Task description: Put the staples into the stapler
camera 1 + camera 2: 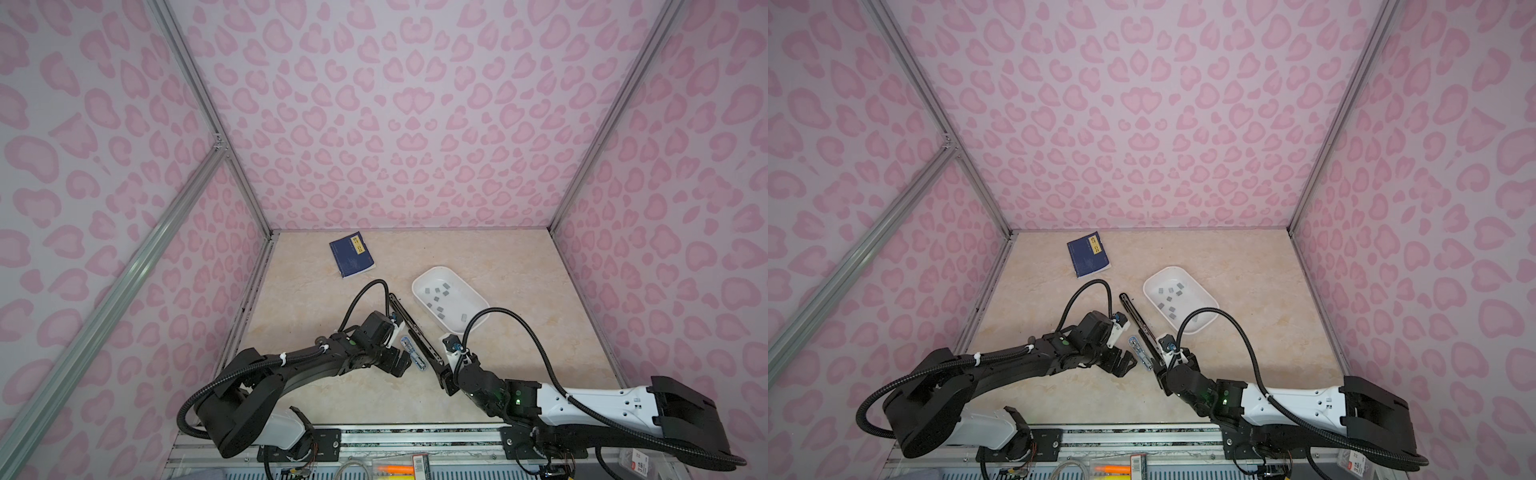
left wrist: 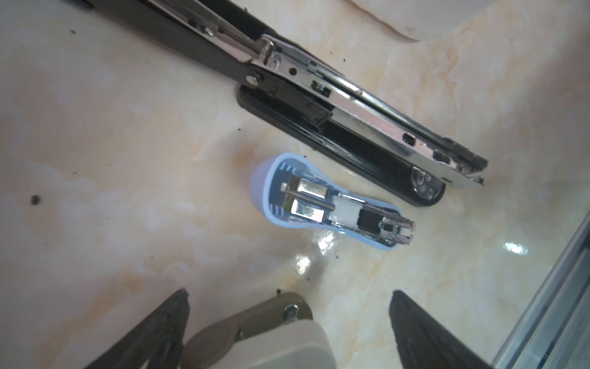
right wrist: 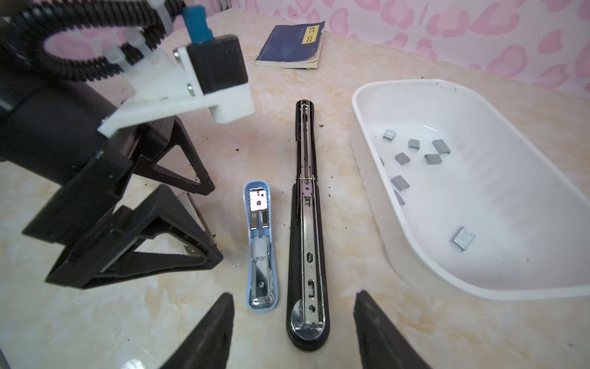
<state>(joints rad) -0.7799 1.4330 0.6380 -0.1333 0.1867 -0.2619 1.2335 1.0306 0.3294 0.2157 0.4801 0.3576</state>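
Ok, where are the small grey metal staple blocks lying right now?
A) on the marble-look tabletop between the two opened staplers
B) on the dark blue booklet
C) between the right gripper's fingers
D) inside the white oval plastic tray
D: the small grey metal staple blocks lie scattered on the floor of the white oval plastic tray, as the right wrist view shows clearly.

Gloss, bright metal and plastic on a polished beige marble-look table [image 3: 95, 319]

The table is smooth and glossy, with lamp glare. The long black plastic stapler [image 3: 308, 255] carries a bright polished metal rail. The small light-blue plastic stapler [image 3: 261, 252] shows shiny metal inside. The white oval plastic tub [image 3: 517, 223] is smooth and faintly sheened, holding dull metallic small grey staple blocks [image 3: 463, 238]. The dark blue paper booklet [image 3: 292, 44], far left, looks matt.
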